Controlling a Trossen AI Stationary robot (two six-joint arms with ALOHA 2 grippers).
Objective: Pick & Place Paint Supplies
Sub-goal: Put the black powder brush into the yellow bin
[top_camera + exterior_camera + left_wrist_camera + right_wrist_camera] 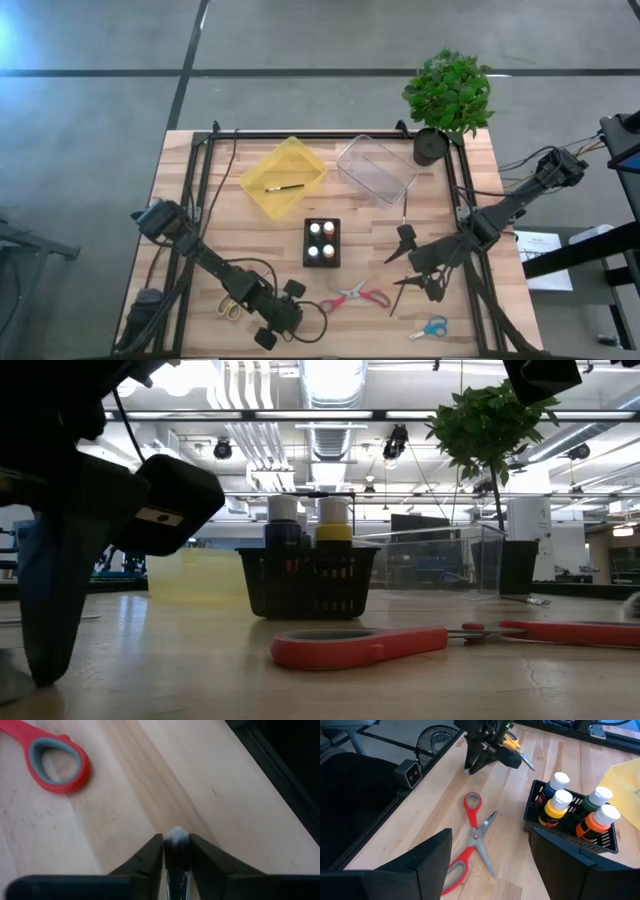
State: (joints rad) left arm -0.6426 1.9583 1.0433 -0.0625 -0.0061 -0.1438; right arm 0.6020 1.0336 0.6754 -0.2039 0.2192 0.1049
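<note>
My left gripper [280, 318] stands at the table's near edge, pointing down, shut on a thin brush whose pale bristle tip [176, 835] shows between its fingers [176, 851]. Red scissors [355, 297] lie flat just to its right, yellow scissors [232, 307] to its left, blue scissors [430, 327] farther right. My right gripper [500, 865] hangs open above the table, right of a black basket [322, 243] holding paint bottles [560, 802]. Another brush [285, 187] lies in the yellow bin [283, 176]. My left gripper pinches the brush near its bristle end [176, 840] between its two fingers [150, 855], coming from above and pointing down, the brush lying along the fingers. The pale tip sticks out past the fingertips. The handle is hidden by the gripper.
A clear bin [375, 168] sits beside the yellow bin at the far side. A potted plant [450, 95] stands at the far right corner. A thin brush [404, 208] lies near the clear bin. Black frame rails [200, 180] run along both table sides.
</note>
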